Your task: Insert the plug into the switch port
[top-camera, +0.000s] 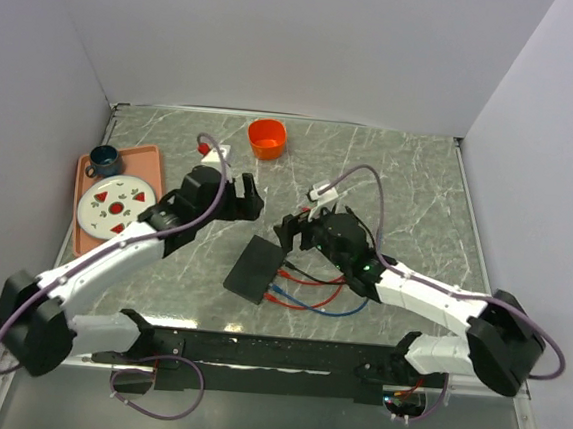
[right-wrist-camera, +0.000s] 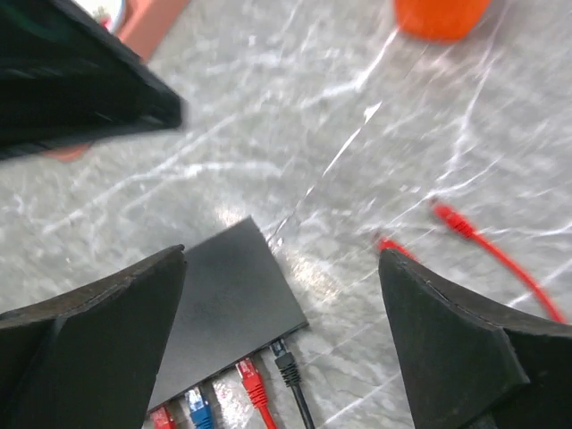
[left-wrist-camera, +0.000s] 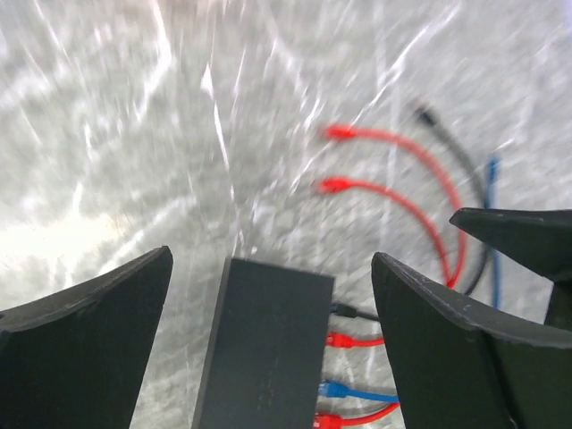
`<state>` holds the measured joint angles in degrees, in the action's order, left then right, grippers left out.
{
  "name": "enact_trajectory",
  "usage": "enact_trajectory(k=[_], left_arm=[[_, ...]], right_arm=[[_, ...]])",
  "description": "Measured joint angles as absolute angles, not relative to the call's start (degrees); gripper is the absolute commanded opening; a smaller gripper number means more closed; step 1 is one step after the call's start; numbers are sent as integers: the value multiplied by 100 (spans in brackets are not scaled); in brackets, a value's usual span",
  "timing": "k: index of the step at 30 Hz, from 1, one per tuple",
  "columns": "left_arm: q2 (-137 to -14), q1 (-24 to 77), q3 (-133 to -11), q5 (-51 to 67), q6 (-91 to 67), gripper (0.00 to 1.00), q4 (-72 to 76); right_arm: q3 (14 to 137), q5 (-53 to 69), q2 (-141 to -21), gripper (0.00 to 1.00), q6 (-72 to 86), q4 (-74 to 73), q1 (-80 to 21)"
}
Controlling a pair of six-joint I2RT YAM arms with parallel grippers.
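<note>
The flat black switch box [top-camera: 255, 270] lies on the marbled counter [top-camera: 409, 185], near its front middle and between the two arms. On the narrow edge facing the right arm, the black plug [right-wrist-camera: 284, 365] sits in the switch port [right-wrist-camera: 273, 347] at the end of the row, with red and blue plugs [right-wrist-camera: 253, 380] beside it. The left pincer [top-camera: 240, 198] hangs spread wide and empty just behind the box, which shows low between its fingers [left-wrist-camera: 89, 340]. The right pincer [top-camera: 291, 233] is also wide apart and holds nothing, near the box's far right corner, above the plug row. Two loose red cable ends [left-wrist-camera: 335, 132] lie apart from the box.
</note>
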<state>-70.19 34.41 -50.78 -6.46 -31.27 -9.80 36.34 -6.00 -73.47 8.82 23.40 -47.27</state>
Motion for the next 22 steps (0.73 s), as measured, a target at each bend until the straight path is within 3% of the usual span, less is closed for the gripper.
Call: enact_trajectory(k=[12,22], left_arm=[[-5199,3441,-4775,-1173,-3044,97,-1337],[-4185,3441,-4060,-1330,-3369,97,-1704]], right_arm=[[3673,-1072,-4873,99,1033,762,-4685],[2720,-1769,-2510,100,1306,-499,-4665]])
